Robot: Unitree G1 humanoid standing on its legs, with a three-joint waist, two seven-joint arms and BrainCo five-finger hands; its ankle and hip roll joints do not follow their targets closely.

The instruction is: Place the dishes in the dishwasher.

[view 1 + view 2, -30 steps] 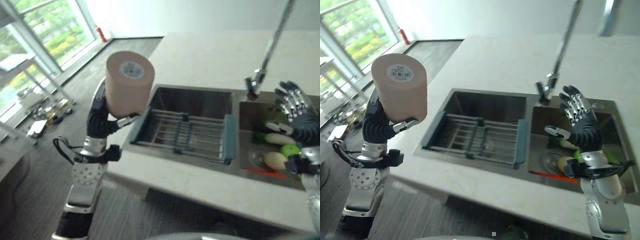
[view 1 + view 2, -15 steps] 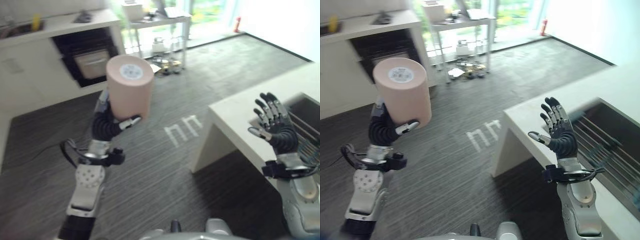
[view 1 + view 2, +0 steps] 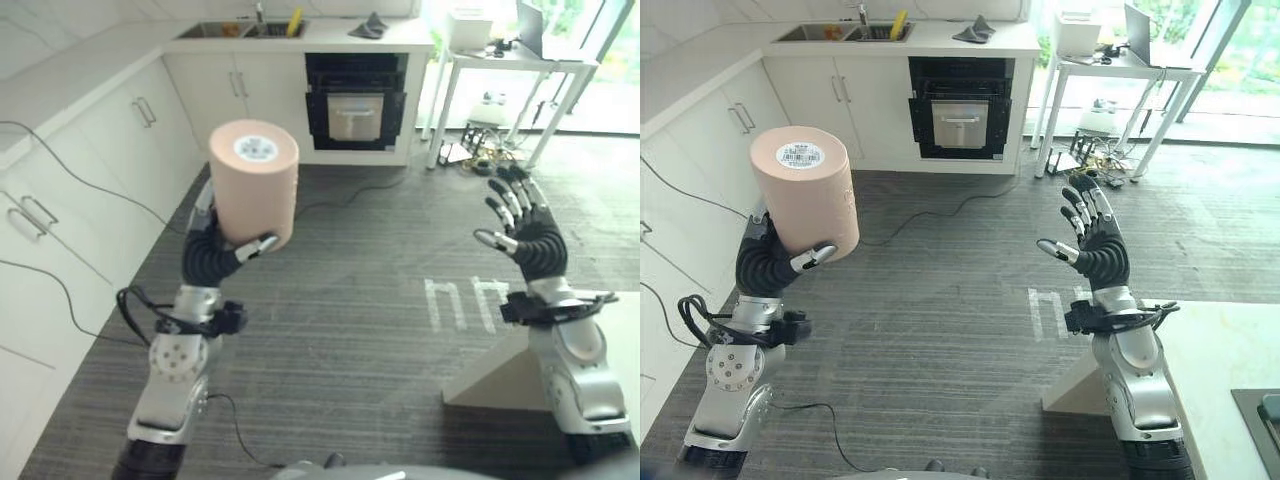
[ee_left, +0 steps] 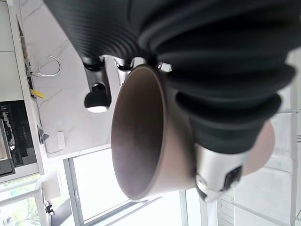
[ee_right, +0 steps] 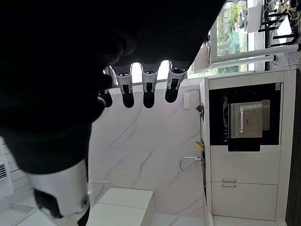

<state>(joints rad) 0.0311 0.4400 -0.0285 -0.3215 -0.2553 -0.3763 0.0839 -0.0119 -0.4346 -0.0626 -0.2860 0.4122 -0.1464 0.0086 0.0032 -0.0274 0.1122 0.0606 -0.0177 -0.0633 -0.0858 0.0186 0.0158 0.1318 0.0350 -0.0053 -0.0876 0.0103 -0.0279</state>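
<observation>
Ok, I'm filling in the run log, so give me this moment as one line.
left hand: shut on pink cup, held up, base upward | right hand: open, raised, holds nothing | facing: built-in oven

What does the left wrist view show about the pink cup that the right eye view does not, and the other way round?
The left wrist view shows the cup's open mouth and hollow inside. The right eye view shows its flat base with a sticker facing up, the left hand curled round the cup's lower part, the right hand open and raised, the oven and the grey floor. Both show the left hand holding the cup.
</observation>
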